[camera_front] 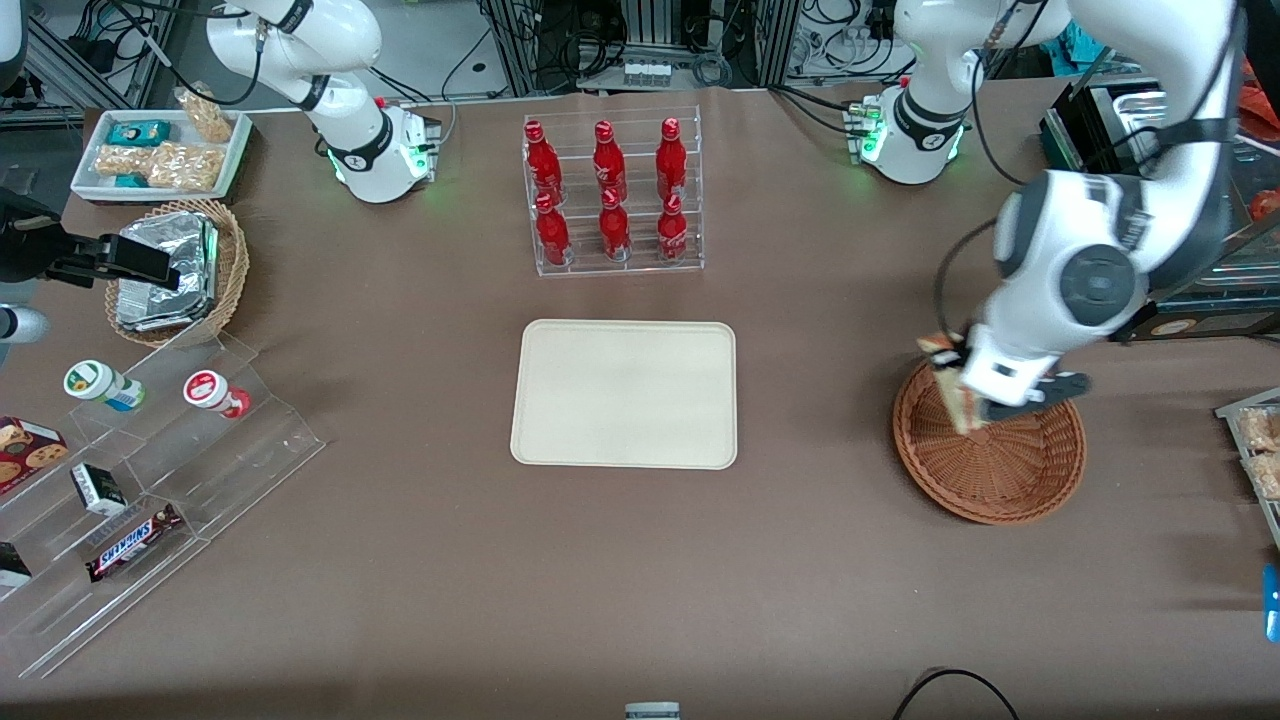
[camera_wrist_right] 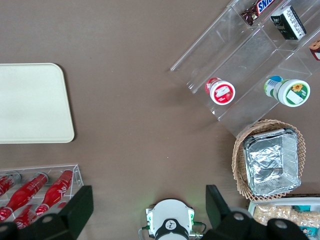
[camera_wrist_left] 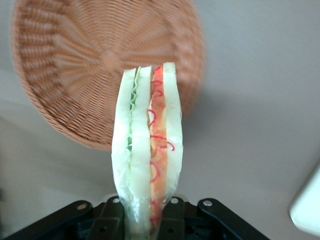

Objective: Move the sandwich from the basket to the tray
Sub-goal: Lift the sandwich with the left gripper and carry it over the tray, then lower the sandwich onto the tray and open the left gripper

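The brown table (camera_front: 420, 560) carried everything, and the tray (camera_front: 624, 394) serves as the landmark. It lay flat at the middle of the table with nothing on it. Farther from the front camera than the tray stood a clear rack (camera_front: 612, 192) holding six red bottles (camera_front: 611, 230). Toward the parked arm's end of the table from the tray sat a clear stepped stand (camera_front: 160, 480) with two small tubs (camera_front: 215, 392), a chocolate bar (camera_front: 133, 540) and small boxes, a lighter wicker basket (camera_front: 228, 262) with foil packets (camera_front: 168, 270), and a white snack tray (camera_front: 160, 150).

Toward the working arm's end from the tray, well apart from it, lay the basket (camera_front: 990, 446), with bare tabletop between the two and nothing standing in that stretch. The working arm's white forearm (camera_front: 1075, 280) hung over the basket and hid part of its rim.

The gripper (camera_front: 975, 395) hovered above the basket's edge nearest the tray, its fingers (camera_wrist_left: 112, 220) clamped on the sandwich (camera_front: 955, 385). The sandwich lay roughly level in the grip, lifted clear of the wicker; in the wrist view its white bread, green leaf and red-orange filling faced the camera, with the basket below it.
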`<state>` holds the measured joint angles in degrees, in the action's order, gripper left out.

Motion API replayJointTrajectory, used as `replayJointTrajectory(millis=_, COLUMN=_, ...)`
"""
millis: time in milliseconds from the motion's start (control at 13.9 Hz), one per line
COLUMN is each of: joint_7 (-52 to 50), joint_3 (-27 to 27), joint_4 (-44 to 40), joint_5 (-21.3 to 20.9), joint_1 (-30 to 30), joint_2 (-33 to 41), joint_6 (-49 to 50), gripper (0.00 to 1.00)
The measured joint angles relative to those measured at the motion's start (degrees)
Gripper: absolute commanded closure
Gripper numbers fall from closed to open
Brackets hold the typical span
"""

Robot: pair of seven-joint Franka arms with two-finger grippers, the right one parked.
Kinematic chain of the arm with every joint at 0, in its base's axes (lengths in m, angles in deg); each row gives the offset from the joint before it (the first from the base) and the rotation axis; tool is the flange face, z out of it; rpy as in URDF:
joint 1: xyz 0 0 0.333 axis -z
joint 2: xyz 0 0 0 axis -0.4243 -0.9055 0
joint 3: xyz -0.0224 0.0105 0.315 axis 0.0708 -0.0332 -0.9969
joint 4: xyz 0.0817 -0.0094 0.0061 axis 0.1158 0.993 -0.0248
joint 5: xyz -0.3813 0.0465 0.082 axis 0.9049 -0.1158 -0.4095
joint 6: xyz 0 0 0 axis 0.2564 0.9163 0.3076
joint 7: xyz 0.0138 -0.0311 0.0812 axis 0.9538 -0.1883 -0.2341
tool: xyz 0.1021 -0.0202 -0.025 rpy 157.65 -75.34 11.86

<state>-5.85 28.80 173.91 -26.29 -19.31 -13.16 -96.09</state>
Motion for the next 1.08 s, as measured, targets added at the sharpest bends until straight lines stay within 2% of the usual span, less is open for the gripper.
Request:
replayJointTrajectory(millis=72, joint_7=-0.33, joint_3=0.08, joint_4=-1.8, joint_5=0.65, joint_1=3.17, joint_2=-0.66, joint_6=1.76, gripper=0.85)
replayJointTrajectory(millis=359, joint_7=-4.23, joint_3=0.26, joint_4=-10.49, joint_5=8.55, joint_1=15.91, joint_2=-7.2, joint_6=3.66, gripper=0.84)
replayJointTrajectory(millis=647, joint_7=-13.9, joint_3=0.21, joint_4=-19.9, joint_5=8.99, joint_1=27.05, joint_2=-17.64, joint_6=2.62, gripper=0.84)
replayJointTrajectory(millis=862, joint_7=-18.4, joint_3=0.13, joint_4=-25.89, joint_5=8.99, joint_1=30.6, joint_2=-24.43, joint_6=-2.13, gripper=0.84)
replayJointTrajectory(millis=1078, joint_7=-19.98, joint_3=0.13, joint_4=-27.3, joint_5=9.07, joint_1=32.25, joint_2=-27.58, joint_6=-7.11, gripper=0.82)
